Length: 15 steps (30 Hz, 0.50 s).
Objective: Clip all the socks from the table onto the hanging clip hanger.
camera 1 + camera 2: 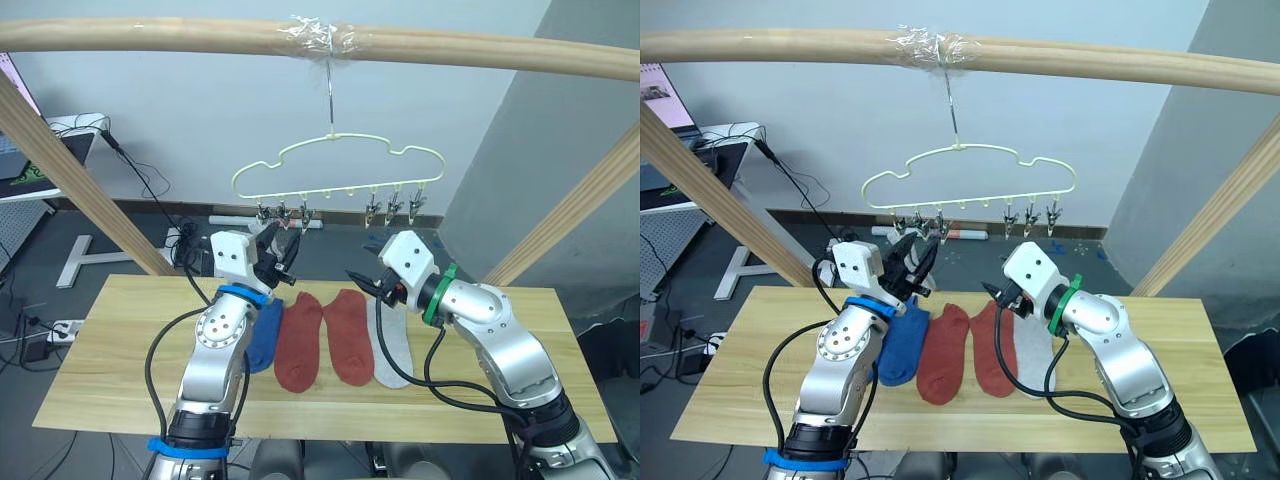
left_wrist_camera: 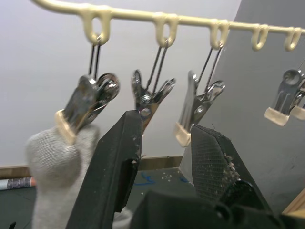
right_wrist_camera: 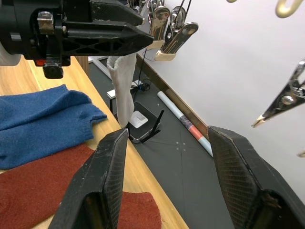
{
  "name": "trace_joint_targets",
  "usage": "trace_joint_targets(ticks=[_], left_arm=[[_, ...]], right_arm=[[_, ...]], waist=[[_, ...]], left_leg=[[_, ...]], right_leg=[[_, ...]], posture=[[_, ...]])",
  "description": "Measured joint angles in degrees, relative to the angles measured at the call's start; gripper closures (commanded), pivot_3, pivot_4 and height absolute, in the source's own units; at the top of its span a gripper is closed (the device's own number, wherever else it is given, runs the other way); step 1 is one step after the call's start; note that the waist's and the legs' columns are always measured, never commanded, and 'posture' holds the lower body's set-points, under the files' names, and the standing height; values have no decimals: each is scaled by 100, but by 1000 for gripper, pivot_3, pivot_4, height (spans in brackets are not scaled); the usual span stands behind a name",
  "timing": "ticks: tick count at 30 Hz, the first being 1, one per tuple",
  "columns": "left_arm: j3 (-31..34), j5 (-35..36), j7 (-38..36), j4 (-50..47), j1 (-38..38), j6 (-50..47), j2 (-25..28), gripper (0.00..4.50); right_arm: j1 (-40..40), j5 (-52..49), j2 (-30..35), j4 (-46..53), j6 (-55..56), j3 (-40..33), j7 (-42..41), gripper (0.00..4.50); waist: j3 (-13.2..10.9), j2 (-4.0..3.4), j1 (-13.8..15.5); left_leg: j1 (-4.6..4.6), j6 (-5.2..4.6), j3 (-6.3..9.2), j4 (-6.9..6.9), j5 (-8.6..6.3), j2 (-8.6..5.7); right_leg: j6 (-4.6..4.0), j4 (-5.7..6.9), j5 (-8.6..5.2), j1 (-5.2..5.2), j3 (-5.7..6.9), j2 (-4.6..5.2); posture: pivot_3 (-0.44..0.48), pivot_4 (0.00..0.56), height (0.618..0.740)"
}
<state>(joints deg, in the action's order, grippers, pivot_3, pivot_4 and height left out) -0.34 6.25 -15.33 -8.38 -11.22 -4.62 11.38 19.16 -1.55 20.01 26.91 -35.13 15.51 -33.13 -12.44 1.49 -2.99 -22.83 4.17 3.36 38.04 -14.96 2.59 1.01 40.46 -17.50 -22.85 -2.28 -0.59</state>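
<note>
Head views: clip hanger (image 1: 338, 165) hangs from a taped wooden pole (image 1: 420, 45) over the bench (image 1: 100, 380). Lying on it side by side: blue sock (image 1: 902, 345), two rust-red socks (image 1: 300, 345), grey sock (image 1: 392, 350). Left gripper (image 1: 282, 252) raised just under the left clips; right gripper (image 1: 362, 281) just under the right clips.

Left wrist view: fingers (image 2: 114, 167) apart, straddling the second clip (image 2: 150, 98); grey sock (image 2: 55, 176) hangs from the first clip.

Right wrist view: right gripper's fingers (image 3: 102, 176) wide apart, empty; cables and a black box (image 3: 138, 119) on the floor behind.
</note>
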Motion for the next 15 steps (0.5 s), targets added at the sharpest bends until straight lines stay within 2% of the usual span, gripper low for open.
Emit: trace_joint_targets(ticks=[15], left_arm=[[78,-163,216,474,-191,238,-30,2549]], right_arm=[[76,-261,153,0,65,-94,-70,1744]], waist=[[0,1,-14]], left_leg=[[-2,0,-19,4,1,-2]], right_leg=[[0,36,0,-27,-8,0]], posture=[[-90,175,705]])
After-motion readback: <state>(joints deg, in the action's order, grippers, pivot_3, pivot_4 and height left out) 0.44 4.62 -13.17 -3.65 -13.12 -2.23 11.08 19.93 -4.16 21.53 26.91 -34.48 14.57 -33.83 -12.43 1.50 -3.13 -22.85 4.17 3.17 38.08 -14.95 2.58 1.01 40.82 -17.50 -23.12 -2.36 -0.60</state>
